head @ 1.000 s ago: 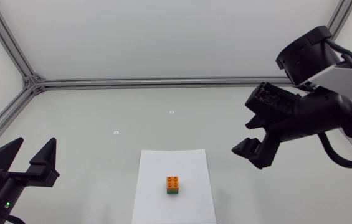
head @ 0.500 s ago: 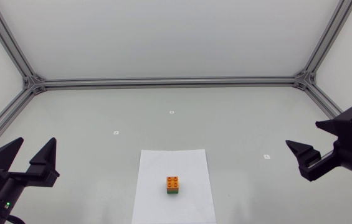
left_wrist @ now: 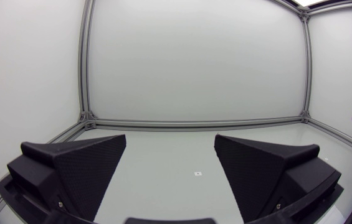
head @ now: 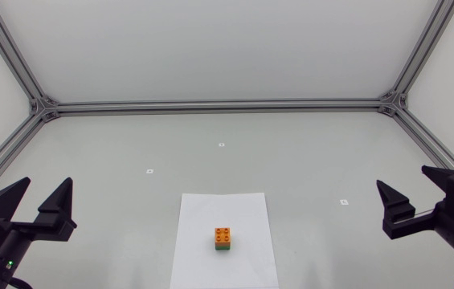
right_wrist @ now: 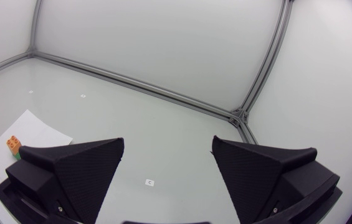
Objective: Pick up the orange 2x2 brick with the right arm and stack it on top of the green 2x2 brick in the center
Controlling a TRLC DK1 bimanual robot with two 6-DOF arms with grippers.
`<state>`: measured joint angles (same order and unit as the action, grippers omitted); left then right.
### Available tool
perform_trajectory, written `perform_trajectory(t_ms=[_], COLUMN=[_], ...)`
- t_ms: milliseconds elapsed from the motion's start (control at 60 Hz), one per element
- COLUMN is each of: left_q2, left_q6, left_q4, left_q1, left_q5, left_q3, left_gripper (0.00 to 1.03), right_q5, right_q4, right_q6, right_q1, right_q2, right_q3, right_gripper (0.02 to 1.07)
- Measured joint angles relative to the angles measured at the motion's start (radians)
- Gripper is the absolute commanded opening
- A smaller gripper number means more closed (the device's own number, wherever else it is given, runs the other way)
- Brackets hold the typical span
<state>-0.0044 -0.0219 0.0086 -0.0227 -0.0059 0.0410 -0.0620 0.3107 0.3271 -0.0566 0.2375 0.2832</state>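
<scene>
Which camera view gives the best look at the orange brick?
The head view: the orange brick is seen from above, studs visible, sitting on the green brick on the white paper. The right wrist view shows it small and far off. The left wrist view does not show it.

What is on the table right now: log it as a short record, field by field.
stack: orange brick sits on top of green brick
stack location: on the white paper sheet, mid-table
left gripper: fingers open, empty, off to the left of the sheet
right gripper: fingers open, empty, off to the right of the sheet
task state: stacking looks done
</scene>
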Motion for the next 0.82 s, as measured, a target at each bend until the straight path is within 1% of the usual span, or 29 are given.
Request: perform_trajectory(t_ms=[550,817], left_q2=[0.000,0.000], left_q6=[0.000,0.000], left_q4=[0.000,0.000], left_q1=[0.000,0.000], left_q5=[0.000,0.000], left_q3=[0.000,0.000], left_gripper=[0.99,0.99], right_q5=[0.053,0.060], right_q4=[-0.286,-0.293], right_q6=[-0.275,-0.301], right_q1=[0.049,0.050], right_q2=[-0.219,-0.232], right_q3=[-0.249,-0.259], right_gripper=[1.02,1.02])
